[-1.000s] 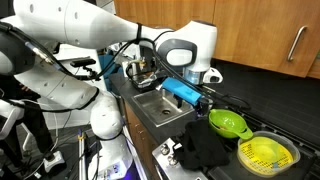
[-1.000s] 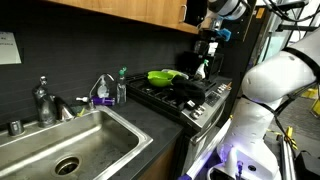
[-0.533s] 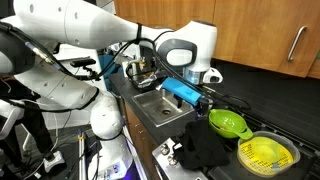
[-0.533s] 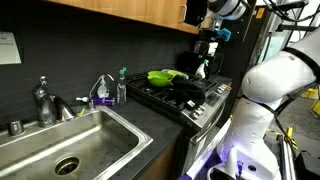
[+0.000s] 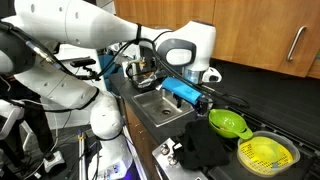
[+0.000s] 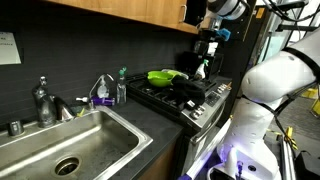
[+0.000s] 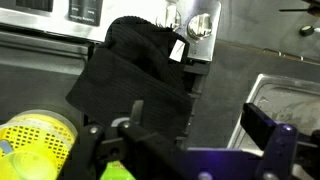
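1. Wrist view shows your gripper (image 7: 192,112) entering from the bottom edge. Its two dark fingers are spread wide with nothing between them, and it hangs in the air, touching nothing.
2. Right beneath it lies the black fabric cloth (image 7: 140,70), crumpled into a loose heap on the stove top (image 7: 225,70). In an exterior view the same cloth (image 5: 203,148) sits near the front edge.
3. Just beside the cloth is a yellow plastic colander (image 7: 30,145). A green plastic strainer bowl (image 5: 228,123) stands a little further back. On the cloth's other side is the steel sink basin (image 7: 285,100), clear of the fabric.
4. The step in hand looks like a hover above the cloth, before any grasp.
5. A grasp from here would call for a straight descent onto the highest fold. Hold the fingers wide until they straddle it, and stay clear of the colander's rim.
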### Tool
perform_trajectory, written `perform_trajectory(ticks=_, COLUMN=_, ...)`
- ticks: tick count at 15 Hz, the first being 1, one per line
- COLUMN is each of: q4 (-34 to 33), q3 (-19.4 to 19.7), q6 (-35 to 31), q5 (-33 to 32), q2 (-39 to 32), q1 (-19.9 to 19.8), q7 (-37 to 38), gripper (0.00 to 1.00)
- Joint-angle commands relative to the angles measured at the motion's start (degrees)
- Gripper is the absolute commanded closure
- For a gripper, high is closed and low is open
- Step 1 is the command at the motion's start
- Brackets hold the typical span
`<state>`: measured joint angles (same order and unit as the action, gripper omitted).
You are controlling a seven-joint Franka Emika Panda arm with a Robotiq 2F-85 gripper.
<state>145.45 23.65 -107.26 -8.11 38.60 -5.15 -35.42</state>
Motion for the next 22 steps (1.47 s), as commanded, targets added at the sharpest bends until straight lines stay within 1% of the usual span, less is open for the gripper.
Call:
perform_trajectory(ticks=1, q4=2.88, q3=-6.08, q6=-0.58, q5=-2.29, q2=2.62, q1=-0.6, q7=1.42, gripper=0.0)
perform_trajectory(ticks=6, q4=4.83, q3=-14.96, q6=1.84, q5=-4.12, q2=6.05, q1=2.72, q7=3.81, gripper=0.0)
perform_trajectory(ticks=10, q4=4.65, q3=-20.14, q6=3.24, q5=-6.0, q2=9.17, q1=6.52, q7=6.77, gripper=0.0)
perform_trajectory(ticks=13, q4=5.61, q3=-21.07, q6=-1.11, q5=-5.17, q2=12.88, q1=10.04, q7=8.14, gripper=0.0)
perform_trajectory(ticks=16, q4=6.75, q3=-21.38, q6=-5.98, q5=-5.95, q2=15.23, q1=12.48, q7=7.96, gripper=0.0)
perform_trajectory(ticks=20, q4=9.04, q3=-20.97, q6=-12.74, q5=-6.0, q2=17.72, q1=14.47, q7=7.36, gripper=0.0)
perform_trajectory(ticks=22, q4=10.22, q3=-20.82, q6=-15.46, q5=-6.09, q2=18.33, q1=14.85, q7=7.2, gripper=0.0)
